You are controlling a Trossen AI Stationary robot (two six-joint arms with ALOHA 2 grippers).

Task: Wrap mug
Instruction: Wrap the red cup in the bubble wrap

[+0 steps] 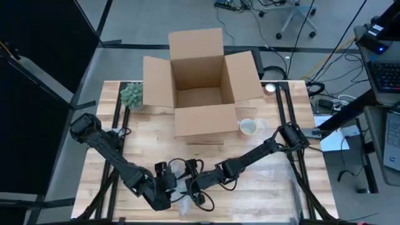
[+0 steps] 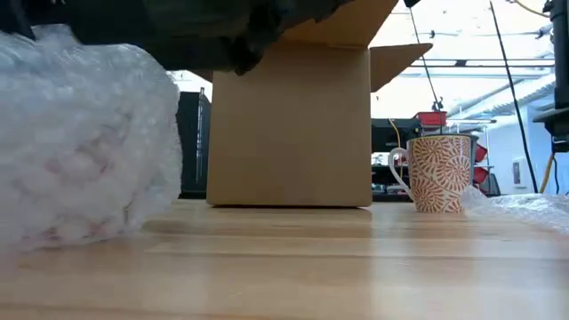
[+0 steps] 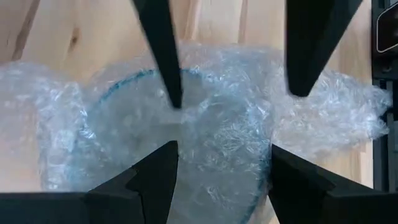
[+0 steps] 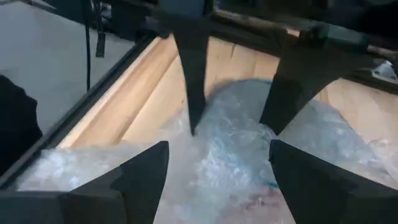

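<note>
A white mug with a red pattern (image 2: 440, 173) stands upright on the table right of the cardboard box, also seen as mug (image 1: 249, 127). Near the table's front edge lies a bundle of clear bubble wrap (image 3: 205, 143), bundle (image 2: 80, 133); a round blue rim (image 3: 118, 87) shows through it. My left gripper (image 3: 224, 149) and my right gripper (image 4: 217, 146) meet over this bundle, gripper to gripper, both open. Each one's fingers stand on either side of the bundle's top. In the high view they sit at left gripper (image 1: 170, 185) and right gripper (image 1: 195, 181). My left gripper stands open over the bundle; I cannot tell whether its fingers touch the wrap. My right gripper comes slanting down from the far right, and its fingertips (image 3: 175, 102) reach the wrap's top surface (image 3: 193, 115); whether they touch it, I cannot tell.
An open cardboard box (image 1: 201, 81) stands at the table's far middle, flaps spread. A small green plant (image 1: 132, 95) sits at its left. More bubble wrap (image 1: 275, 178) lies flat at the right front. Bare wood (image 1: 206, 150) lies between box and grippers.
</note>
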